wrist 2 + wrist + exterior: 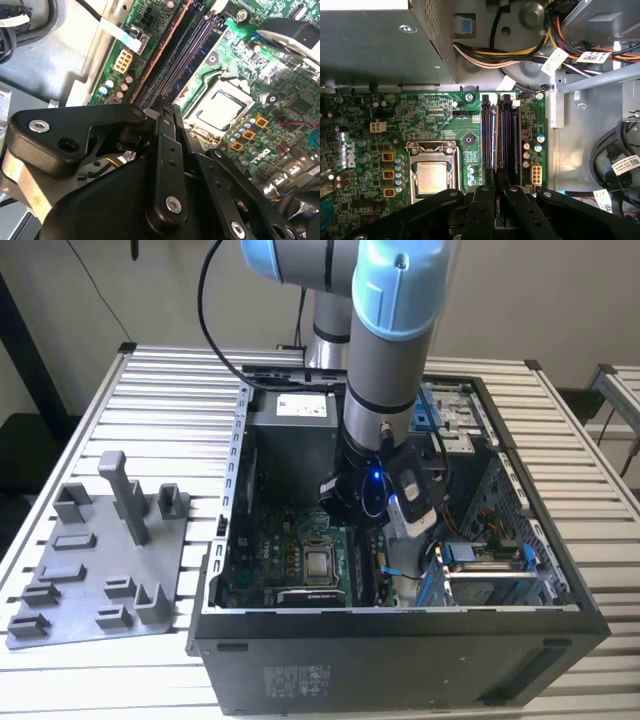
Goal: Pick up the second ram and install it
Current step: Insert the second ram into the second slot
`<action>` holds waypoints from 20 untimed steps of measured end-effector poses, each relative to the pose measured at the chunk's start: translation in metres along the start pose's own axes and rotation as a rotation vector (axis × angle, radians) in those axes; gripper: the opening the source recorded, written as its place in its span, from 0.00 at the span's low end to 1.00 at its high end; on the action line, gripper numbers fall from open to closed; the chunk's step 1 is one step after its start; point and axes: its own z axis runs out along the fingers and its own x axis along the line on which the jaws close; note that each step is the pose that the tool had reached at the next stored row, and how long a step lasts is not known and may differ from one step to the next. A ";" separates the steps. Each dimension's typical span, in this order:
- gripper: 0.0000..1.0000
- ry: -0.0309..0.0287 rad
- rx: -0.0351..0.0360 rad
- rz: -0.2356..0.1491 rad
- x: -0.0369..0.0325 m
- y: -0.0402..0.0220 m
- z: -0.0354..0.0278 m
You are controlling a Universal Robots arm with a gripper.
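A robot arm point(385, 350) reaches down into an open computer case point(400, 640) that lies on its side on a slatted metal table point(160, 400). The gripper point(499, 187) hangs low over the green motherboard point(440, 115), directly above the memory slots point(501, 140), which run beside the processor socket point(431, 175) toward the board's edge nearest the power cables point(495, 55). In both wrist views the black fingers point(167, 150) stand close together, with no ram between them, and the fingertips are over one end of the slots. Whether the edge of the second ram point(500, 200) already touches a slot cannot be told. One slot seems to hold a stick with a brownish edge point(165, 50). The grey power supply box point(375, 40) sits in the case corner beyond the motherboard. On the table, toward the exterior view's left and well apart from the case, lies a grey fixture plate point(95, 570) with upright blocks
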 end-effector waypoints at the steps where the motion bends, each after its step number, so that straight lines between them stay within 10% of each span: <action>1: 0.14 0.0002 -0.0004 -0.005 -0.0002 -0.0002 0.0002; 20: 0.14 0.0016 -0.0009 -0.026 -0.0020 -0.0026 0.0033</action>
